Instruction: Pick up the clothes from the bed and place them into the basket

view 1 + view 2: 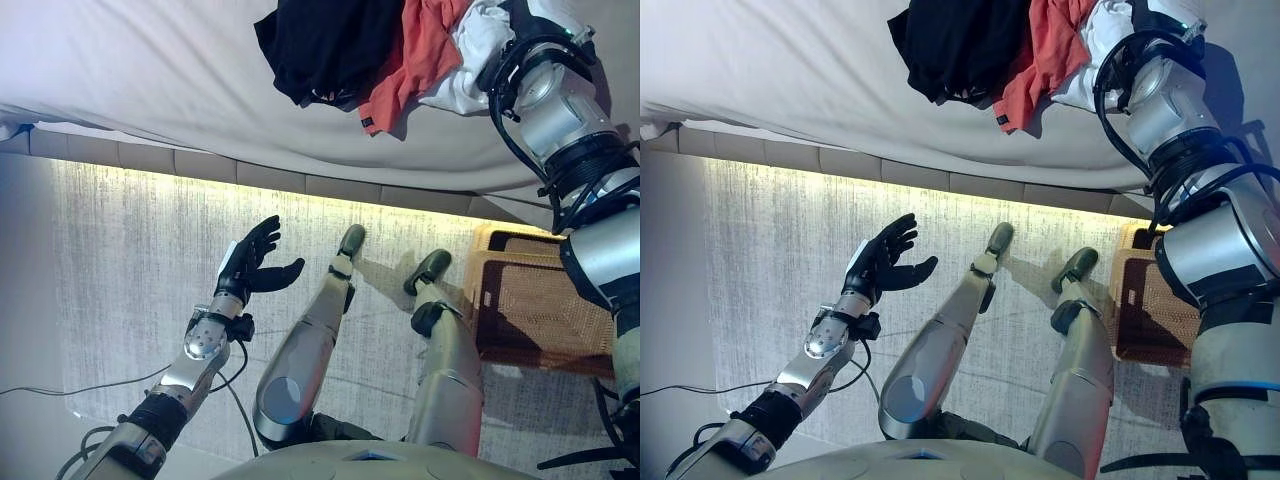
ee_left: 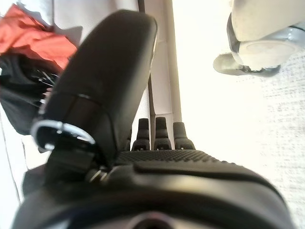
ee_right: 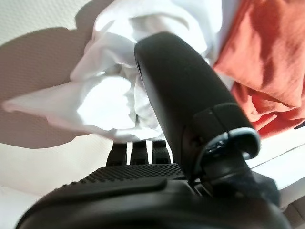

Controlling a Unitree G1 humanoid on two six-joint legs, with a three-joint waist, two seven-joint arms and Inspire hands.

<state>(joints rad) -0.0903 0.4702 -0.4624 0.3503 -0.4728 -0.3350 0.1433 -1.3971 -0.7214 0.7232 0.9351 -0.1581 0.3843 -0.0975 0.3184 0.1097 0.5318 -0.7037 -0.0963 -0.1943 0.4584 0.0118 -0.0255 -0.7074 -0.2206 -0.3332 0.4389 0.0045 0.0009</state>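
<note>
A bedroom floor of pale textured carpet (image 1: pixel 130 260) runs up to a bed (image 1: pixel 150 70) under a light grey sheet, a strip of warm light glowing along its base; near the bed's edge lies a heap of clothes: a black garment (image 1: pixel 320 45), an orange garment (image 1: pixel 415 55) draped over its side, and a white garment (image 3: pixel 114 81) bunched just beside the orange one. A brown woven basket (image 1: pixel 530 305) stands on the carpet below the bed's edge, on the robot's right, nothing visible inside it. The right hand (image 3: pixel 176 100) reaches over the bed to the white garment; its wrist view shows the thumb lying across the crumpled cloth and the fingers (image 3: pixel 140 152) extended toward it, touching or nearly so, with no fold gathered between them as far as can be seen. The left hand (image 1: pixel 255 262) hovers above the carpet, well apart from the bed, palm facing inward, fingers spread and holding nothing. The clothes look light, soft and limp; they should bunch easily, yet loose ends may trail or drag the neighbouring orange piece along; the thick crumpled mound of the white garment seems the surest place to close on.
</note>
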